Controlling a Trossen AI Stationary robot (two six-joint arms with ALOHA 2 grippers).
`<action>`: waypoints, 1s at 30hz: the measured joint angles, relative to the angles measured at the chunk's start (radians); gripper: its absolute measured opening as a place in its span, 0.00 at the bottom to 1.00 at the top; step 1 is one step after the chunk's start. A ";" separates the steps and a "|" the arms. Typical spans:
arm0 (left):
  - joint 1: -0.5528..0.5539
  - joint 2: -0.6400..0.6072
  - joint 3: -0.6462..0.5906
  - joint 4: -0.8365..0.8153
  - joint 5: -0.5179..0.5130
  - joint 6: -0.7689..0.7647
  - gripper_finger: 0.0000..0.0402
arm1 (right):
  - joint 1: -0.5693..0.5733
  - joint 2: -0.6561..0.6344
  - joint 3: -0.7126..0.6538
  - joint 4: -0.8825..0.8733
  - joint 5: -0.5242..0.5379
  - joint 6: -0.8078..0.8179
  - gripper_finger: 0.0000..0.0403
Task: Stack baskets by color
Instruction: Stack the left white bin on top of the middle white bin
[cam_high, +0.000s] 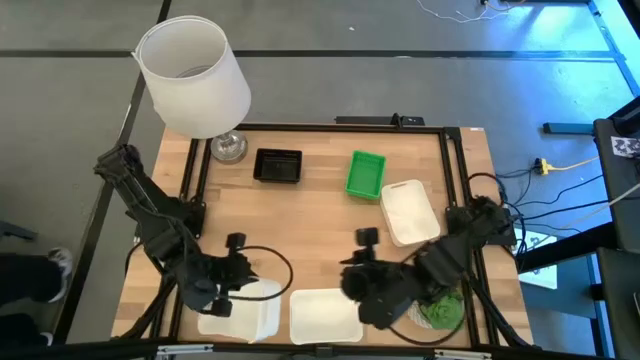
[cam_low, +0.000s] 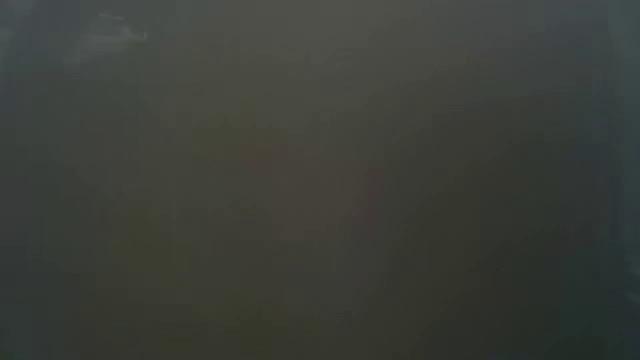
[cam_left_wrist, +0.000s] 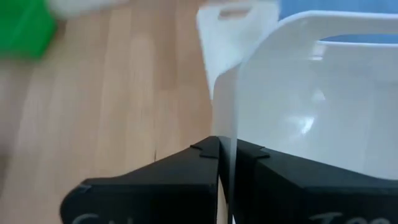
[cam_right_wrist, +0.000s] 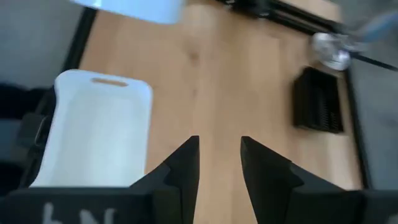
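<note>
Biggest risk first: your left gripper (cam_left_wrist: 225, 163) has its fingers pinched tight on the thin side wall of a white basket (cam_high: 250, 312) at the near left corner of the table (cam_high: 310, 215). That is an edge grip only. Lift fast and the basket will likely swing or slip out of the pinch. It already looks tipped in the high view.

Next: a second white basket (cam_high: 325, 316) lies just beside the held one, near front centre. Drag the held basket sideways and you may shove it.

Smaller risk: the right gripper (cam_right_wrist: 219, 163) hangs over bare wood with its fingers parted and nothing between them, close to that middle basket. Both arms crowd the front edge, so crossing paths could bump.

Other baskets: a third white basket (cam_high: 408, 210) sits right of centre, a green basket (cam_high: 365, 174) behind it, and a black basket (cam_high: 278, 166) farther left. The lamp with the big white shade (cam_high: 192, 76) stands at the far left corner.

Pose: left arm is folded low and reaches forward. Right arm bends in from the right edge. The low view shows nothing usable.
</note>
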 joint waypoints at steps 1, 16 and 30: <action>0.017 0.000 0.015 0.030 0.010 0.054 0.00 | 0.012 -0.011 0.000 -0.019 0.029 0.032 0.29; 0.250 0.099 0.058 0.607 0.382 0.500 0.00 | 0.136 -0.066 -0.010 -0.187 0.257 0.358 0.29; 0.339 0.332 0.057 0.885 0.424 0.584 0.00 | 0.157 -0.066 -0.010 -0.186 0.270 0.350 0.29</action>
